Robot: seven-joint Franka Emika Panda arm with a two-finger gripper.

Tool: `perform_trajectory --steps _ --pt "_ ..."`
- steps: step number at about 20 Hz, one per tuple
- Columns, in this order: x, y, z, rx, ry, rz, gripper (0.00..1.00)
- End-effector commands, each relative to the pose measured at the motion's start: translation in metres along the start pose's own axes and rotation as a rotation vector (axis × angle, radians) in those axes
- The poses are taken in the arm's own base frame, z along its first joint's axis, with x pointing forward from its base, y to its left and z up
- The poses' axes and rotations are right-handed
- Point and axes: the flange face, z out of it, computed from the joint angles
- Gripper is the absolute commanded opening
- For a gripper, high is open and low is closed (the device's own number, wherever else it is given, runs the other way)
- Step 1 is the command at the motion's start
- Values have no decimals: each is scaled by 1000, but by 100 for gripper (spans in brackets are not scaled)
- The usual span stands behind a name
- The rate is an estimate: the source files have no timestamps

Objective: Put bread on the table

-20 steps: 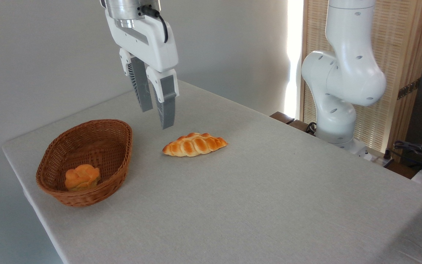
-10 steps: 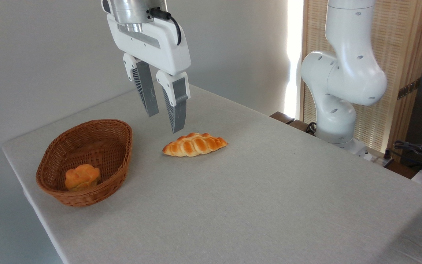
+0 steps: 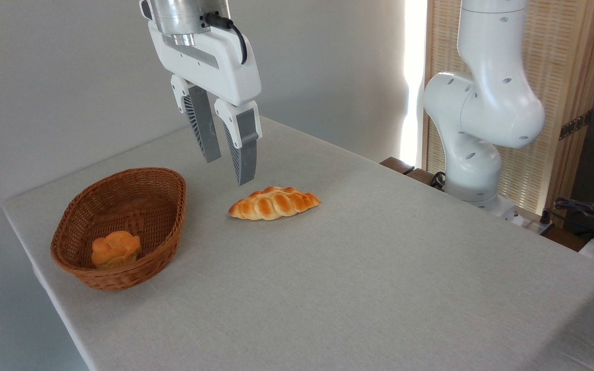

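The bread [image 3: 274, 203] is laid flat on the worktop [image 3: 359, 268], clear of all other items, with its long axis running roughly from 9 o'clock to 3 o'clock in the picture. Its braided, glossy top side is turned upward. The gripper [image 3: 230, 170] is suspended in the air above the worktop, at about 10 o'clock from the bread, and no contact with the bread is made. The two grey fingers [image 3: 245, 154] are pointed downward and are held apart with a visible gap between them; nothing is carried between them.

A brown wicker basket [image 3: 168, 206] is placed on the worktop at about 9 o'clock from the bread, well apart from it. A small orange bun [image 3: 115, 248] is seated inside the basket, against its near wall. The white base of the robot arm [image 3: 475, 149] is mounted beyond the far right edge of the worktop, at about 3 o'clock from the bread.
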Motion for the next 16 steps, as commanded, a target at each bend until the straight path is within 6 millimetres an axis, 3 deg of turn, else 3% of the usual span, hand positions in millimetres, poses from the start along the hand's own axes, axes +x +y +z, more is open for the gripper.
perform_trajectory --steps 1,16 --pt "-4 -5 -5 5 -21 -17 100" --pt "-14 -21 -9 38 -34 -50 100"
